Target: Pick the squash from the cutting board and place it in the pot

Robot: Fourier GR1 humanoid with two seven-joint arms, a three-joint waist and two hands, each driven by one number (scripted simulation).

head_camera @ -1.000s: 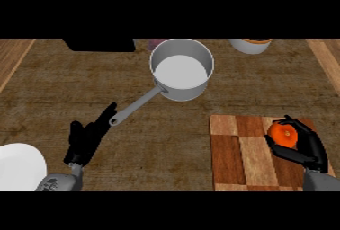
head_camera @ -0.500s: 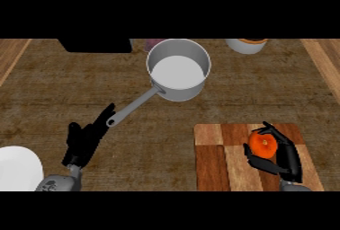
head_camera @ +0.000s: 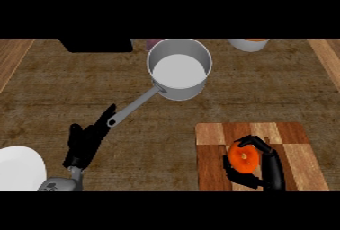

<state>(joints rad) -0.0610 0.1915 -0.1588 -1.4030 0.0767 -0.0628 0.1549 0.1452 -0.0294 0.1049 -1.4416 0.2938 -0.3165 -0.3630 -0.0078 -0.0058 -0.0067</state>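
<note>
the right hand [head_camera: 264,168] now sits nearer the view's middle than a moment ago, and the cutting board [head_camera: 212,152] beneath it shows further left too. its fingers and thumb are curled round the orange squash [head_camera: 243,158], which sits in the grasp over the board's striped wood; whether it touches the board cannot be told. the left hand [head_camera: 85,143] is much where it was, fingers straight and pointing up the counter, holding nothing, its fingertips just beside the end of the pot's handle. the grey pot [head_camera: 178,74] stands well apart from the squash, up the counter, its long handle [head_camera: 136,105] slanting down toward the left hand. a white plate [head_camera: 20,168] shows at the lower left edge.
</note>
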